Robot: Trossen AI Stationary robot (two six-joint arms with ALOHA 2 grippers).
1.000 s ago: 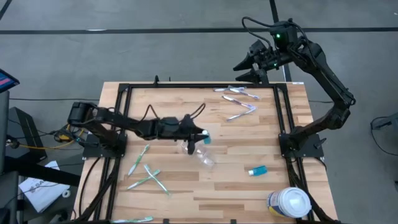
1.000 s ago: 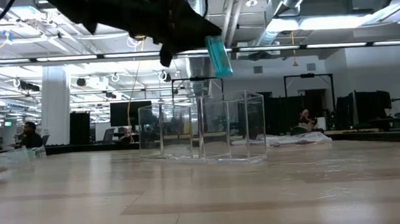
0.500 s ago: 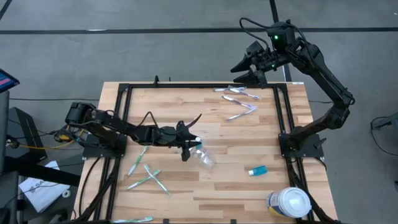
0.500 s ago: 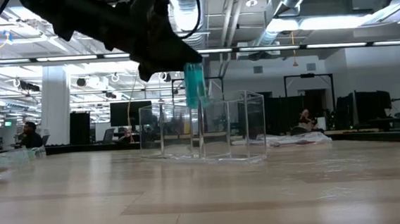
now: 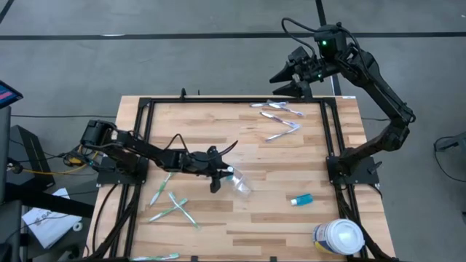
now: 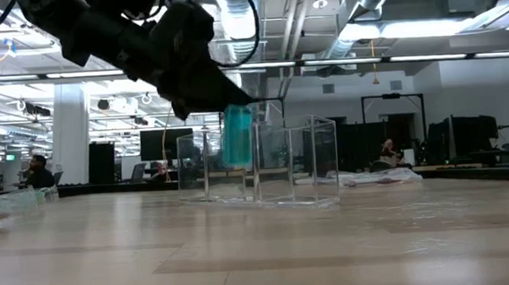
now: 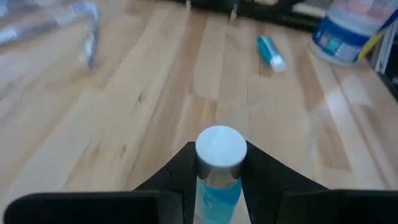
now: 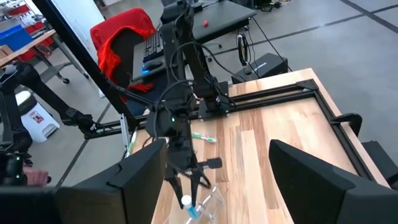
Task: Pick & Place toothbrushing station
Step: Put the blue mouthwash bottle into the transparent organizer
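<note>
My left gripper (image 5: 220, 172) is shut on a teal toothpaste tube (image 6: 236, 137) with a white cap (image 7: 221, 148). It holds the tube low over the table's middle, right at the left side of the toothbrushing station (image 5: 241, 183). The station is a clear plastic holder standing on the wood, also seen in the low view (image 6: 279, 166). My right gripper (image 5: 275, 86) hangs open and high beyond the table's far right corner, holding nothing. My left gripper pinches the tube between its two fingers, at the white cap end, and the teal body hangs down below the fingertips. The fingers slant down from the table's left. The tube is lifted clear of the table and stands nearly upright in the low view.
A second teal tube (image 5: 301, 199) lies near the right rail. A white-lidded round tub (image 5: 339, 236) stands at the near right corner. Loose toothbrushes (image 5: 171, 205) lie near left, and wrapped ones (image 5: 280, 120) at the far right. A black frame (image 5: 233, 101) rims the table.
My left gripper has sunk with the tube and drifted toward the table's near left, coming down beside the clear holder. The tube has swung from a slant to nearly upright. The grip has not changed.
</note>
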